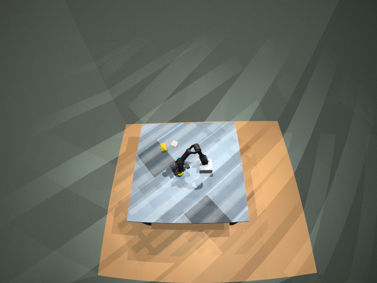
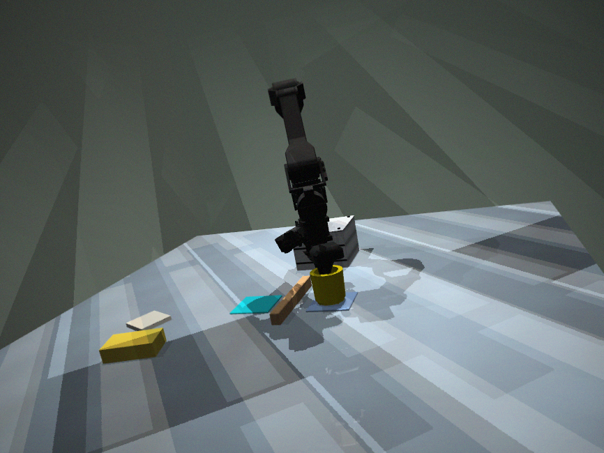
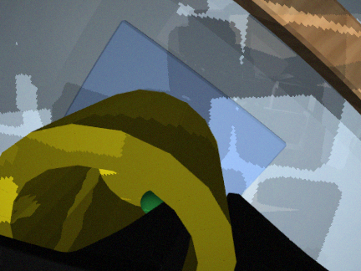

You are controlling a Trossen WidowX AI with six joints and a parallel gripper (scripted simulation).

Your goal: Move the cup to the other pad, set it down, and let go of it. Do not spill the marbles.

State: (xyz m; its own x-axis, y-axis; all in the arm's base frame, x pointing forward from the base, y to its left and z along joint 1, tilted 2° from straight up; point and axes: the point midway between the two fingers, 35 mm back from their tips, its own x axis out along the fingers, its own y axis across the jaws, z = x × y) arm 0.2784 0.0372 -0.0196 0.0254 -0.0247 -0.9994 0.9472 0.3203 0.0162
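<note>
Nearest your wrist camera, the gripper (image 3: 209, 234) is pinched on the wall of the yellow cup (image 3: 129, 178), one finger inside and one outside, a grip on the rim that likely keeps the cup upright so that the green marble (image 3: 149, 201) seen inside stays put. You can see the cup standing on the pale blue pad (image 2: 341, 303), with the wooden bar (image 2: 290, 300) lying between it and the cyan pad (image 2: 256, 303), which you must take as the goal. Behind, the arm (image 2: 303, 160) rises steeply from its grey base (image 2: 346, 233) and folds down so that the wrist points almost straight down into the cup.
</note>
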